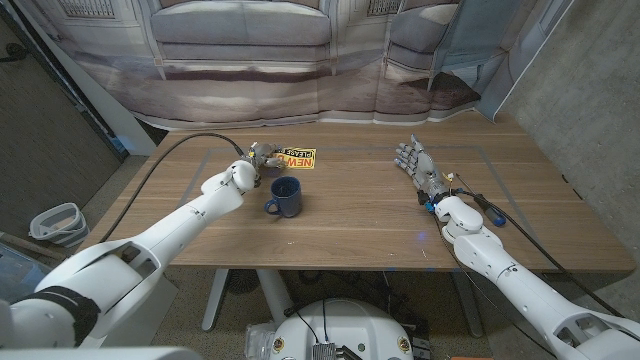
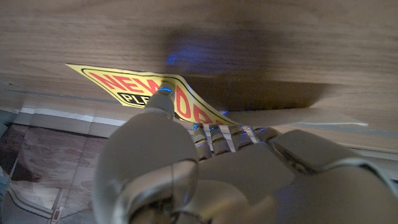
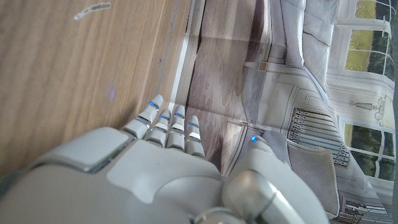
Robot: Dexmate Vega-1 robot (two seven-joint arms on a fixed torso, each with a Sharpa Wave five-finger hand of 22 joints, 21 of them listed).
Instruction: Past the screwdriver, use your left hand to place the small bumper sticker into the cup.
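Note:
The small bumper sticker [image 1: 299,158], yellow with red and black lettering, lies on the table at the back, just beyond the blue cup [image 1: 285,196]. My left hand [image 1: 261,155] is at the sticker's left end. In the left wrist view a fingertip [image 2: 163,93] presses on the sticker [image 2: 121,87], and its near edge curls up between the fingers, pinched. The cup stands upright, handle to the left, apart from the hand. My right hand [image 1: 418,161] stands open over the table on the right, fingers spread. A blue-and-black tool [image 1: 492,212], likely the screwdriver, lies partly hidden beside my right wrist.
A black cable [image 1: 180,148] runs along the table's left side to my left arm. A backdrop printed with a sofa [image 1: 240,30] hangs behind the table's far edge. A bin [image 1: 55,222] stands on the floor at the left.

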